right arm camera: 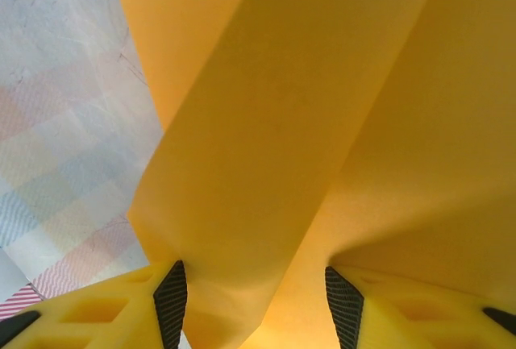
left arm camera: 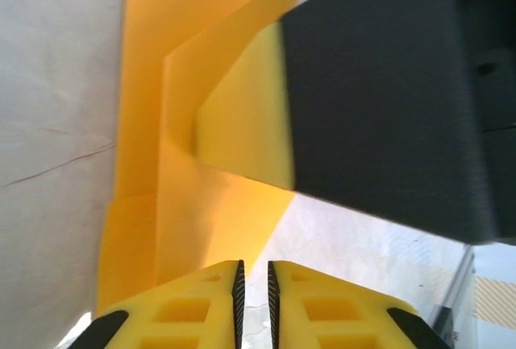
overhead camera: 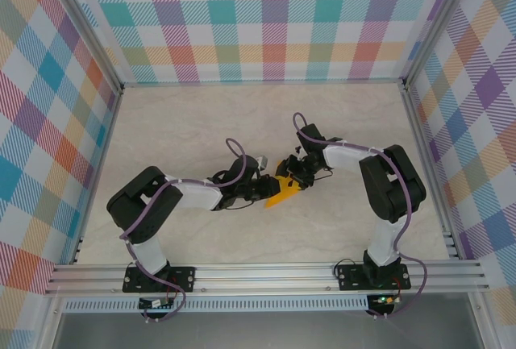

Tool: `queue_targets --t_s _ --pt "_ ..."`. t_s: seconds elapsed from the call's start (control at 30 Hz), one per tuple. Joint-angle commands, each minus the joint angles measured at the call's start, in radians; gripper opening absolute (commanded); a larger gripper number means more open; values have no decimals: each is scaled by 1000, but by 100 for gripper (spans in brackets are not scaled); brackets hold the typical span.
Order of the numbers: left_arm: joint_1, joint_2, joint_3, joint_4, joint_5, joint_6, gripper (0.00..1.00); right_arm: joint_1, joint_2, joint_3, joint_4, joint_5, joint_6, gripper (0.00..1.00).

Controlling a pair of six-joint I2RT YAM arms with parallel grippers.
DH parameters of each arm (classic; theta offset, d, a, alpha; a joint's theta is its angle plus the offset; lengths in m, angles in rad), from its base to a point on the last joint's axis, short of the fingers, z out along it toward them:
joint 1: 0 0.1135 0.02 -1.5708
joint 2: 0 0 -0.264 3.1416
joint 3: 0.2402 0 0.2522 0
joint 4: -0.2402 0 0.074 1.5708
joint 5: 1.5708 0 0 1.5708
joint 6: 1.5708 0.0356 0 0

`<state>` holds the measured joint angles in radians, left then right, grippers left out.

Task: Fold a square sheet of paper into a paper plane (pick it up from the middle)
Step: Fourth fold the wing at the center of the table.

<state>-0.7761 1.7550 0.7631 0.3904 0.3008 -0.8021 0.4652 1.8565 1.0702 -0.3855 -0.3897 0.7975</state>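
Mid-fold: paper (overhead camera: 282, 196) sits centre frame, my right gripper (right arm camera: 256, 301) resting on it with jaws half apart, left gripper (left arm camera: 254, 284) nearly shut by its edge. Next I'd need to press the crease flat.

Pale, marble-veined tabletop (overhead camera: 339, 107) under bright, even light. Pastel plaid walls (overhead camera: 266, 18) close it in at 9, 12 and 3 o'clock, framed by aluminium corner posts (overhead camera: 83, 22). A slotted aluminium rail (overhead camera: 266, 276) crosses at 6 o'clock, with a grey floor strip (overhead camera: 266, 329) below it.
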Motion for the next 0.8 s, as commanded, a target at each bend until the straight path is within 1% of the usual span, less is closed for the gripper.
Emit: queue_targets --t_s 0.0,0.3,0.6,0.7,0.77 --pt "-5 16 28 -83 -37 29 16 -8 81 -39 -105 163 2 53" --pt "-4 53 48 -108 -48 32 11 -8 90 -39 -116 179 2 50" --pt "-3 48 46 -83 -23 27 11 -8 109 -32 -150 213 7 45" --pt "-2 17 37 -66 -20 18 12 -8 116 -29 -157 218 10 44" --pt "-2 -14 24 -60 -37 12 14 -8 121 -28 -159 219 11 43"
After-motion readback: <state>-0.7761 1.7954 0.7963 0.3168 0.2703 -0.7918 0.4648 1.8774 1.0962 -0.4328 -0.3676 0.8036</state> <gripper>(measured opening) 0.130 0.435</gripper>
